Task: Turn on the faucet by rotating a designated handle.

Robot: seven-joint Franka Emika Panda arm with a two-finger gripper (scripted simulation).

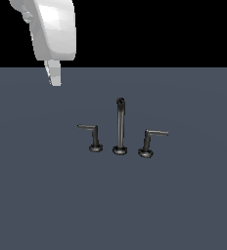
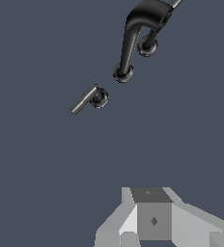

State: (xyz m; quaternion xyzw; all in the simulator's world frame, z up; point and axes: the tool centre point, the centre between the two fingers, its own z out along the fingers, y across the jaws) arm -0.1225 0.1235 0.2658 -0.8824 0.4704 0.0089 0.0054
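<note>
- White gripper (image 1: 53, 78) hung high above grey floor (image 1: 37, 195), pointing down, well apart from faucet; finger spacing could not be told.
- Thinner dark metal L-shaped handle (image 1: 92, 136) stood at exterior view's left of tall spout post (image 1: 120, 126).

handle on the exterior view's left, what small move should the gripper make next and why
Probably bring the gripper down and toward the handle: it hangs apart from the faucet, touching nothing, and the wrist view looks down on the lever from a distance.
</note>
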